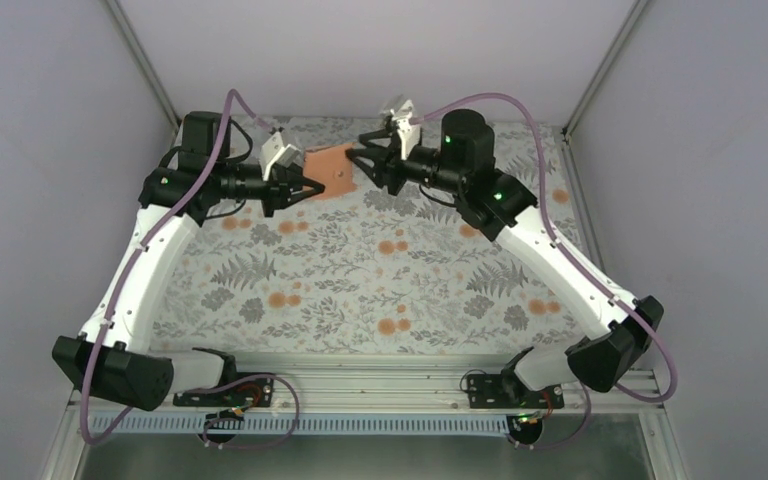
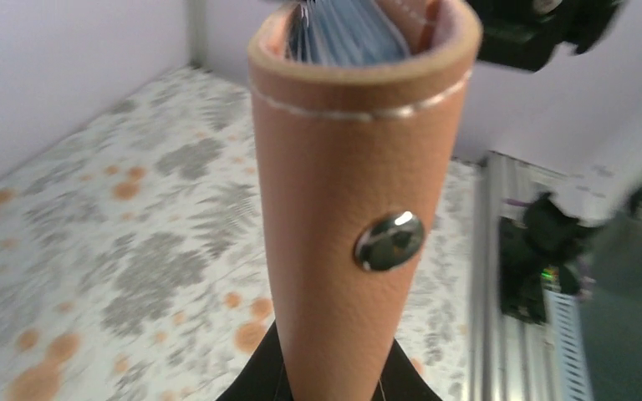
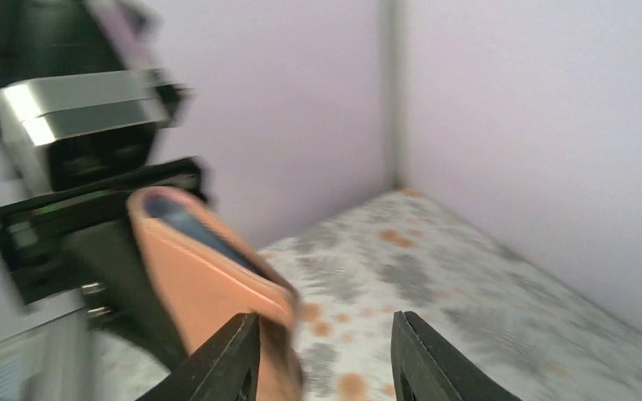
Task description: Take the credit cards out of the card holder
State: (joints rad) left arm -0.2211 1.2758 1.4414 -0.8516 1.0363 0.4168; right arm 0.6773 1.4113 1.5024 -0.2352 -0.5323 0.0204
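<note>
The left tool (image 1: 310, 187) is clenched on one end of the folded card holder (image 2: 343, 184), holding it off the desk (image 1: 360, 280). Bluish layers, probably the credit cards (image 2: 347, 33), show in the holder's far end. The right tool (image 3: 326, 351) is released, with one finger just beside that end.

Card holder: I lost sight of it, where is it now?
Top view: the card holder is over the far middle of the table, held up by the left tool, with the open right tool just beside it.
</note>
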